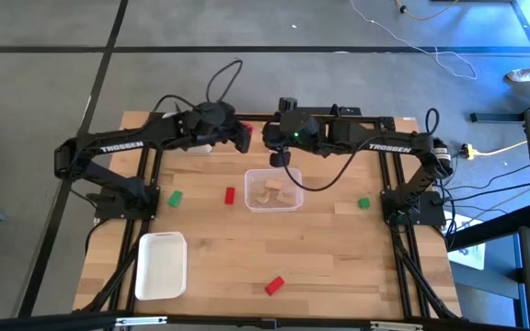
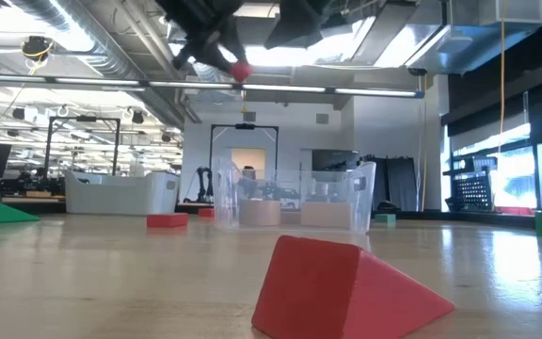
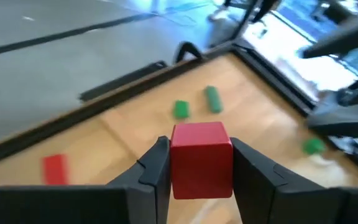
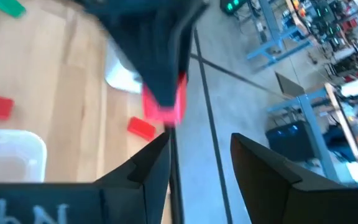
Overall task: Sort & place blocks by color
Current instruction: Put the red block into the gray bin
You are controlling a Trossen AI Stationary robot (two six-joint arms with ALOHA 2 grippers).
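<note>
Red cube (image 3: 201, 159) being held aloft
Being clamped between left gripper (image 3: 201, 171) fingers above the table's back edge; right gripper (image 4: 201, 163) jaws apart, empty.

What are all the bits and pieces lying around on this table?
red cube: one, gripped aloft at the far edge.
red blocks: three, one left of the clear tray, one near the front, one near the back edge.
green blocks: four, one left, one right, two near the back right.
light-wood blocks: a few, in the clear tray.
clear tray: one, centre.
white trays: two, one front left, one back left.
left gripper: fingers shut on the red cube.
right gripper: fingers open, empty, above the clear tray's far side.
</note>
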